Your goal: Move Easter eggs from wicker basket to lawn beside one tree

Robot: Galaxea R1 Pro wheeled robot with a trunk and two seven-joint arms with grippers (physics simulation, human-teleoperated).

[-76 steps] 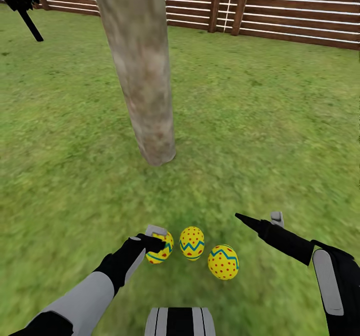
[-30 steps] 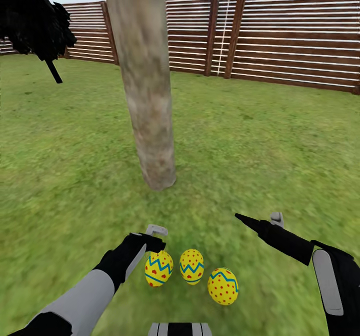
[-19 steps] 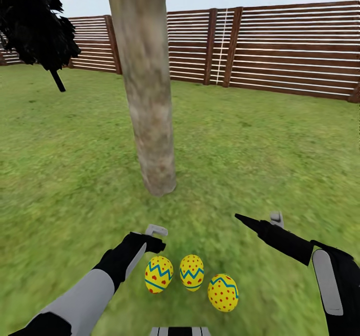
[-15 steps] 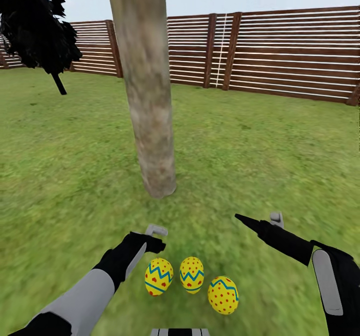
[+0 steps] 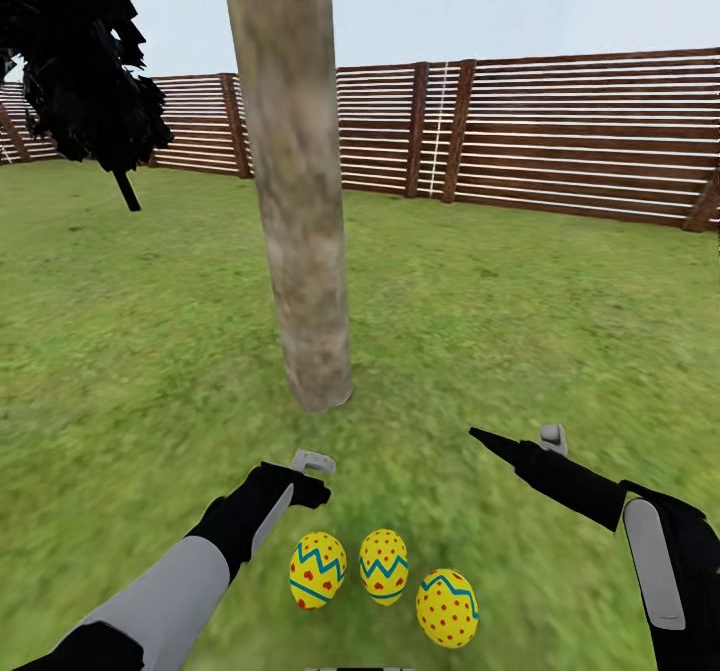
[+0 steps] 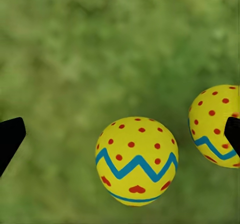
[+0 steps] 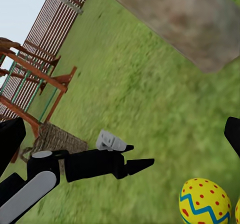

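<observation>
The left gripper (image 5: pixel 312 479) hangs just above the grass with its jaws spread and nothing between them. Directly under it in the left wrist view lies a yellow egg (image 6: pixel 136 160) with red dots and a blue zigzag band, and a second egg (image 6: pixel 214 124) rests just beside that one. From the head view, all three Easter eggs lie in a short row on the lawn (image 5: pixel 120 351): the left egg (image 5: pixel 318 571) just below the left gripper, the middle egg (image 5: pixel 384 566) touching or nearly touching it, and the right egg (image 5: pixel 447 607) slightly apart on the far side.

The right gripper (image 5: pixel 515 439) hovers beyond the right egg, well above the grass, released and empty, its dark finger (image 5: pixel 497 442) pointing toward the left gripper.

Ahead of both grippers, near the eggs, rises the tree (image 5: pixel 300 211), a thick pale grey-brown trunk. Farther back stands a dark columnar tree (image 5: pixel 85 61) and a brown slatted fence (image 5: pixel 560 141). In the right wrist view the wicker basket (image 7: pixel 59 139) sits on the grass well behind the left gripper, near a wooden play frame (image 7: pixel 30 79).
</observation>
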